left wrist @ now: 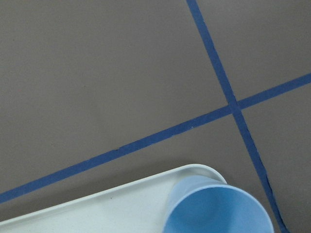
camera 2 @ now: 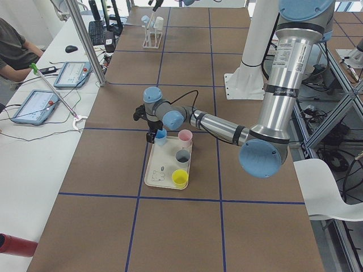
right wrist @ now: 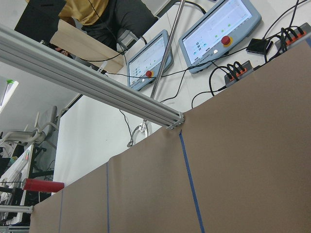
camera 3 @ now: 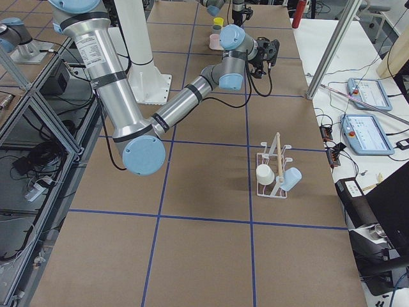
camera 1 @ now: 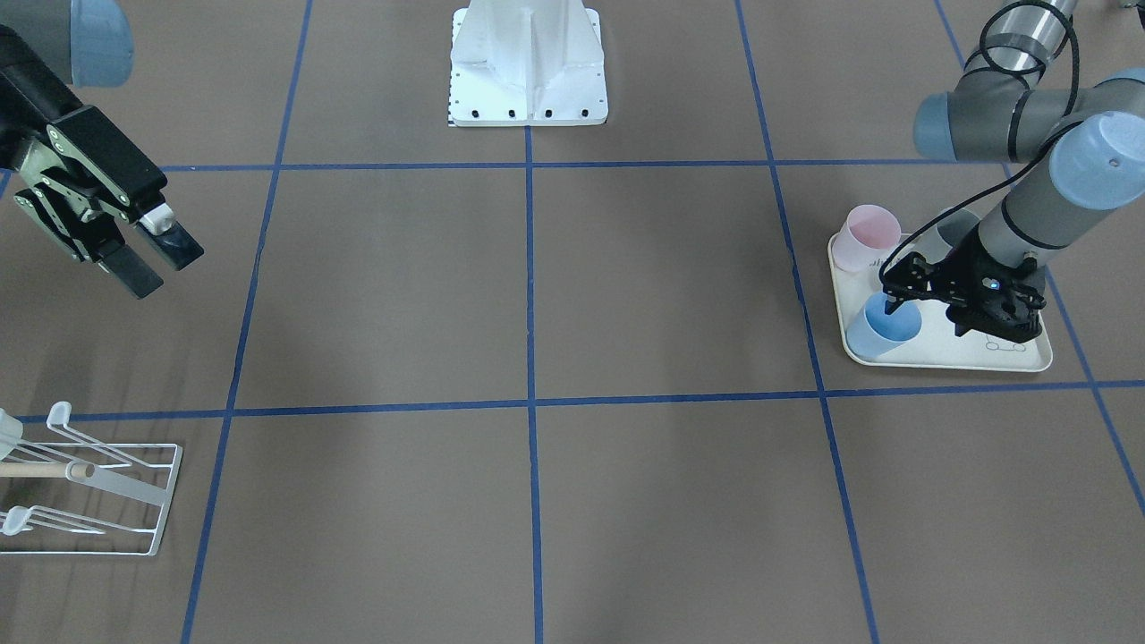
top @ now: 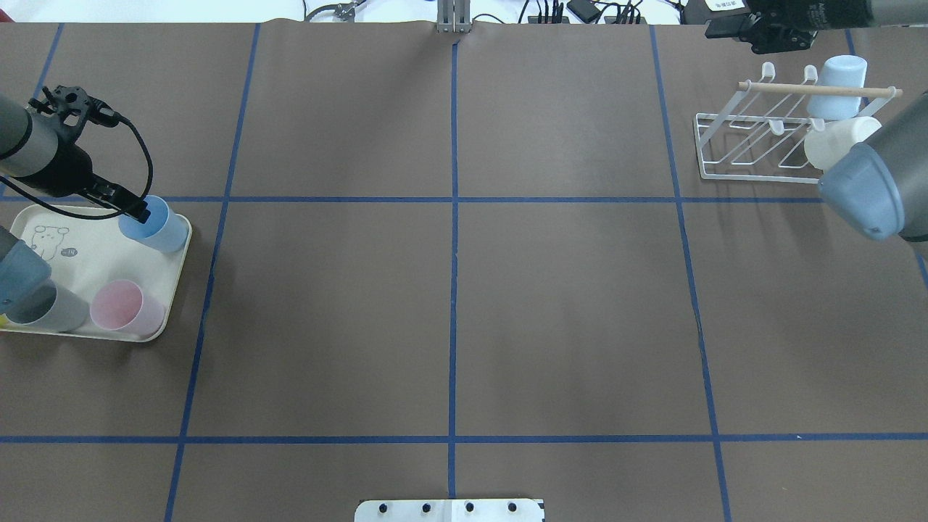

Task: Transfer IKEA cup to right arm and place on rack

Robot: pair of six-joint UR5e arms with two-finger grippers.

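Note:
A light blue IKEA cup [top: 156,226] stands upright at the far corner of a cream tray [top: 179,272] on the table's left side. My left gripper [camera 1: 893,302] is at its rim, with one black finger above the cup. I cannot tell whether the jaws are pressed on the wall. The left wrist view shows the cup [left wrist: 216,208] from above and no fingers. The white wire rack [top: 725,156] with its wooden rod stands at the far right. My right gripper [camera 1: 156,261] hangs open and empty above the table, apart from the rack [camera 1: 134,501].
The tray also holds a pink cup [top: 119,304], a grey cup [top: 43,308] and a yellow cup [camera 2: 180,178]. On the rack hang a blue cup [top: 837,87] and a white cup [top: 834,141]. The white robot base [camera 1: 528,63] stands at mid-table. A person sits beyond the table's far edge.

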